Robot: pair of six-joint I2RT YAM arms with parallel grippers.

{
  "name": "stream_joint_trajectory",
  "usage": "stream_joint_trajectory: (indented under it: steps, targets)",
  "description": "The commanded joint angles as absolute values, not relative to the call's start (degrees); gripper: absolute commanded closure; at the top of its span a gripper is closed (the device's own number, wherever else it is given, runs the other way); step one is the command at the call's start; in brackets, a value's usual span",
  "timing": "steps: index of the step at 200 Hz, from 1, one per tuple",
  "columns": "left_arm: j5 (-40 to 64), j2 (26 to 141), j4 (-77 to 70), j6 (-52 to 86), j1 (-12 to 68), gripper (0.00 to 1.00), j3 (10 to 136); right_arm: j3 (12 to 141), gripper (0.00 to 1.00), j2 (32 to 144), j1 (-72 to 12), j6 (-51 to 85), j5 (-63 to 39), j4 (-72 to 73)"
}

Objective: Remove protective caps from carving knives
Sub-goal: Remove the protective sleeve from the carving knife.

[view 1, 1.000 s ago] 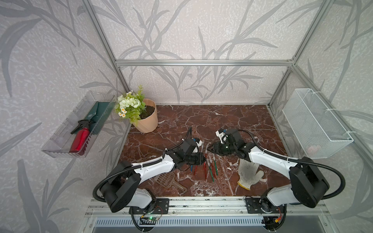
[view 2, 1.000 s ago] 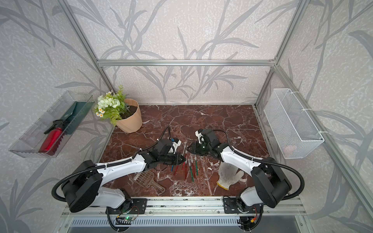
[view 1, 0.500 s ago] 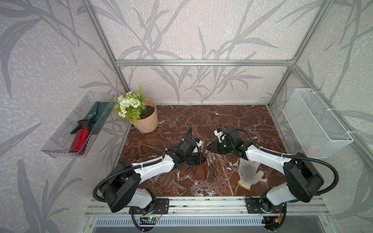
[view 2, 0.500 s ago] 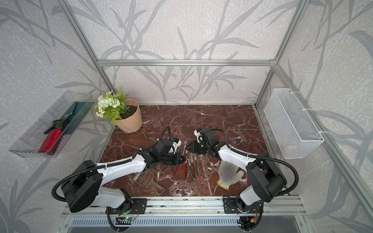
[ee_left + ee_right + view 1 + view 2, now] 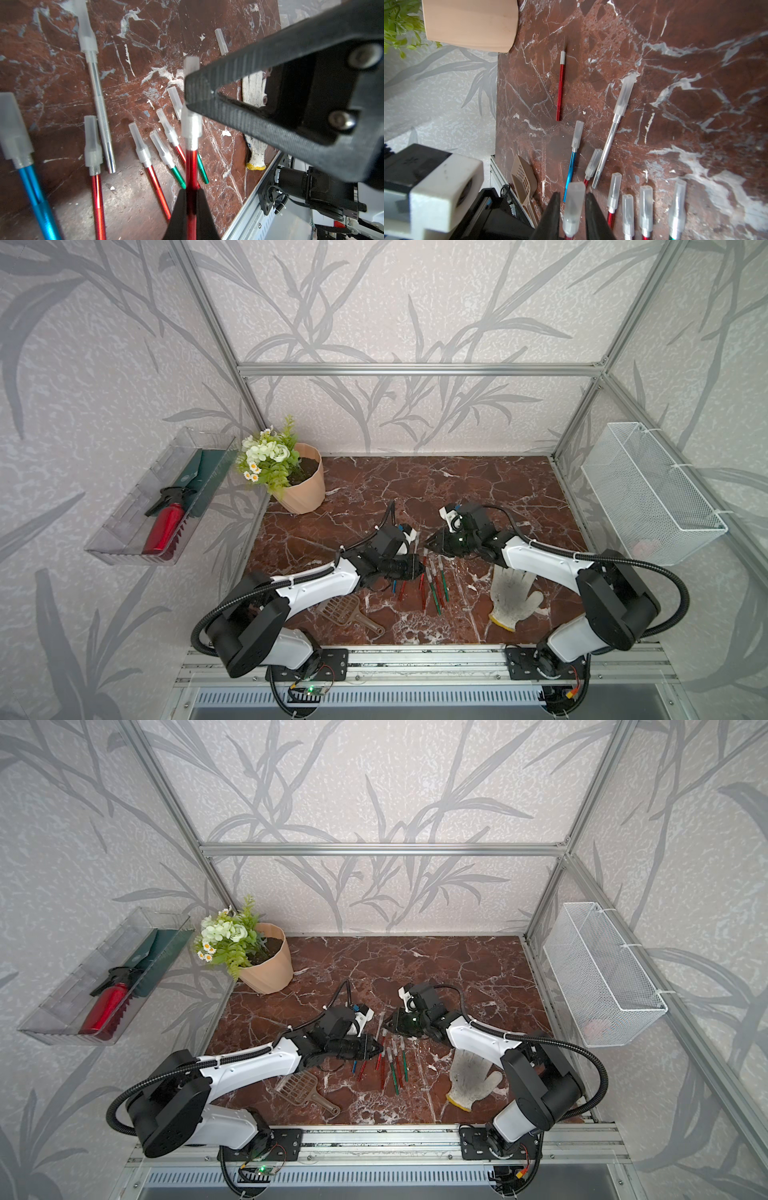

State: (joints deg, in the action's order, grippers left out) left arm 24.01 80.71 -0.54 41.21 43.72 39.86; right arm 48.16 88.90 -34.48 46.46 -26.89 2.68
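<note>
Two claws meet low over the marble counter (image 5: 457, 489), a little to the robot's left of the white work glove (image 5: 513, 597) and slightly farther from the robot than it. The left claw (image 5: 191, 194) is clamped tight on the handle of a red knife (image 5: 191, 166), which it holds lifted above the knives lying below. The right claw (image 5: 572, 195) has its jaws standing narrow on either side of that knife's cap (image 5: 574, 204), a translucent sleeve that sits over the collar and tip. One of the black fingers (image 5: 553, 209) shows a sliver of gap beside the sleeve and the other lies against it. I cannot tell whether the cap is pinched yet.

Seven more capped knives (image 5: 434, 589) lie fanned on the counter just beside the glove, on its side toward the left arm, with their sleeved ends pointing away from the robot. Among them are a blue one (image 5: 31, 187) at the edge of the fan farthest from the glove, a plain silver-handled one (image 5: 101, 124), and red and green ones nearer the glove.

One bare red knife (image 5: 560, 87), its thin tip exposed, lies alone on the far side of the fan from the glove. One loose cap (image 5: 221, 41) rests on the counter near the glove's finger end. The brown slotted scoop (image 5: 349, 612) lies well apart from the glove, beyond the fan.
</note>
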Motion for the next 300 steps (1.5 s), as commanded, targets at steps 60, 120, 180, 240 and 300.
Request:
stream_joint_trajectory:
  steps: [60, 120, 180, 240, 300]
  targets:
    - [24.35, 80.40, -1.87, 42.21, 43.57, 0.97, 39.05, 50.30, 0.84, 89.47, -34.24, 45.53, -25.93, 2.55]
    - [24.26, 80.75, -2.44, 42.50, 43.56, 0.87, 38.67, 50.10, 0.88, 88.77, -34.19, 45.71, -26.17, 2.37]
    - [24.95, 81.90, -3.08, 42.63, 43.57, 0.77, 38.67, 50.01, 0.88, 87.98, -34.27, 46.26, -26.72, 2.55]
    - [25.27, 82.77, -3.49, 42.72, 43.51, 0.75, 38.76, 50.18, 0.88, 87.76, -34.26, 46.45, -26.92, 2.56]
    - [25.66, 83.23, -3.85, 42.89, 43.54, 0.81, 38.85, 50.19, 0.88, 87.71, -34.22, 46.51, -26.99, 2.57]
